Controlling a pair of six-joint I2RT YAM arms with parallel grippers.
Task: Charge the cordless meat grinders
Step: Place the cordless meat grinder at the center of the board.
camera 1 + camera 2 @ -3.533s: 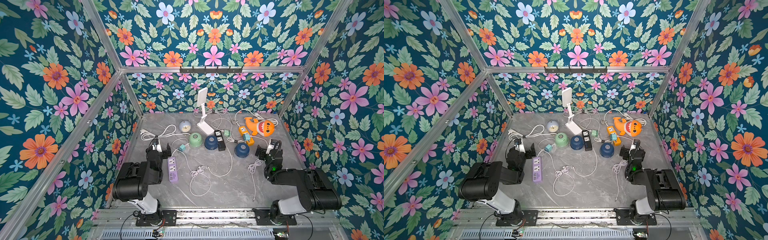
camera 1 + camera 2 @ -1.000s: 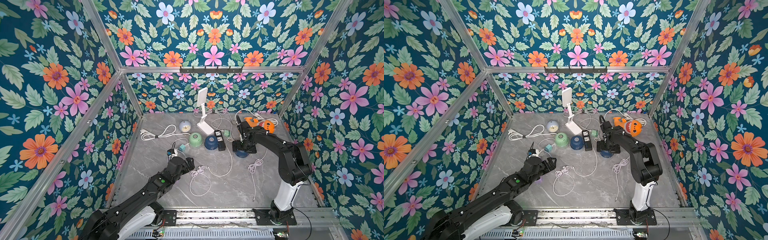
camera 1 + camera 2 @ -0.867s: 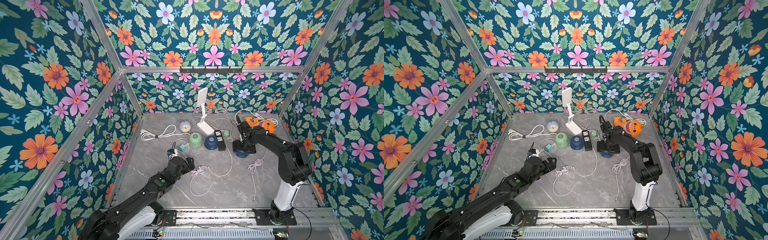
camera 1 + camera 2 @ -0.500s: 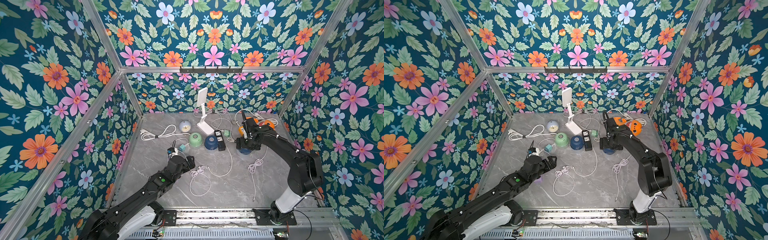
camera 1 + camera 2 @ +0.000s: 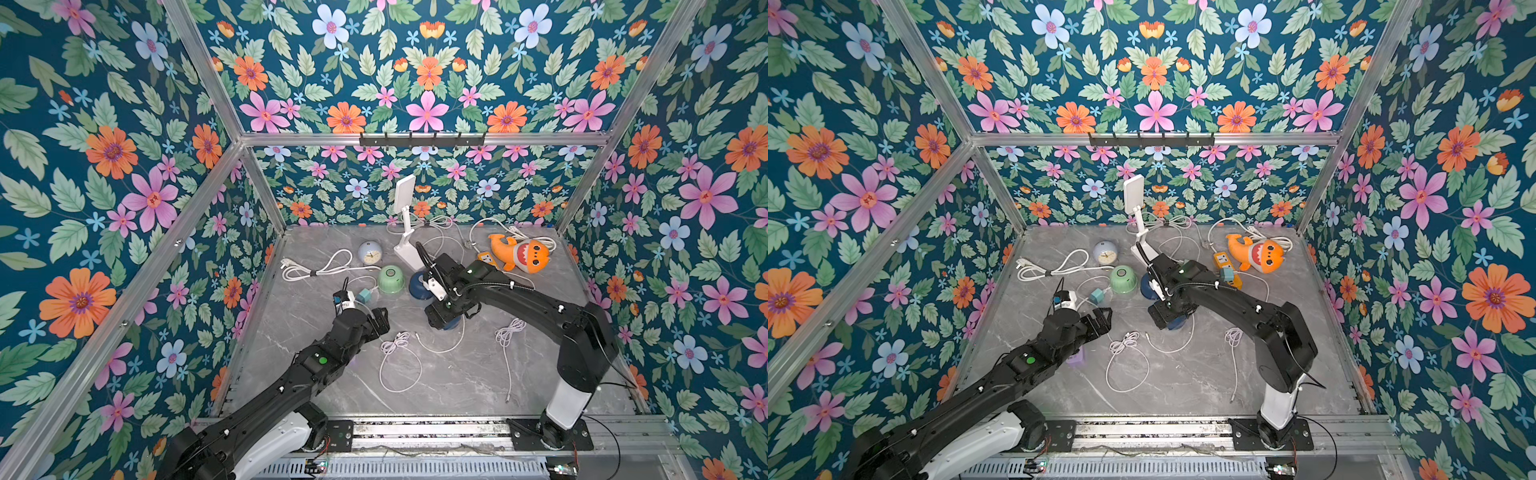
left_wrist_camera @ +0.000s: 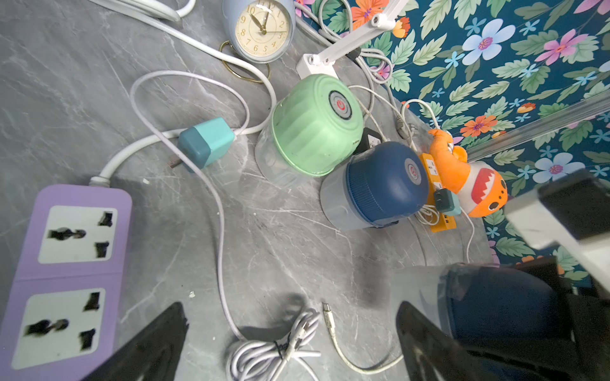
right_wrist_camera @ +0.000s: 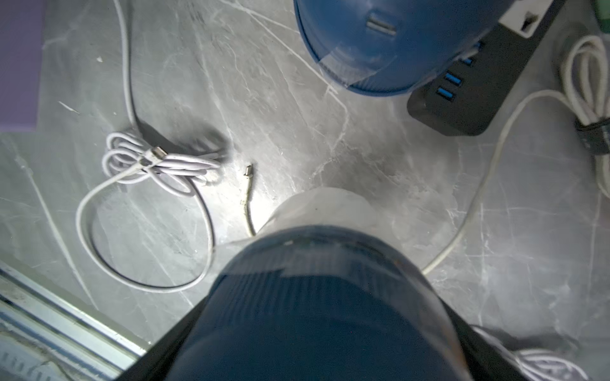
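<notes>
My right gripper (image 7: 317,346) is shut on a dark navy cordless meat grinder (image 7: 323,297), held low over the middle of the table (image 5: 451,323), its clear cup pointing away from the wrist. A second navy grinder (image 5: 417,286) and the pale green grinder (image 5: 390,279) stand just behind, side by side in the left wrist view, navy (image 6: 383,184) and green (image 6: 313,125). A loose white cable end (image 7: 248,171) lies close beside the held grinder. My left gripper (image 5: 380,322) hangs open over a coiled white cable (image 6: 274,349), holding nothing.
A purple power strip (image 6: 66,264) lies by my left arm, a teal plug adapter (image 6: 204,142) beyond it. A black USB hub (image 7: 478,82) sits beside the second navy grinder. Clock (image 5: 370,252), white lamp (image 5: 405,224), orange shark toy (image 5: 519,253) and an orange strip (image 5: 1225,266) stand at the back.
My right gripper closed on the navy grinder at the back right and has carried it left and forward to the table's middle. The left arm has reached out toward the middle.
</notes>
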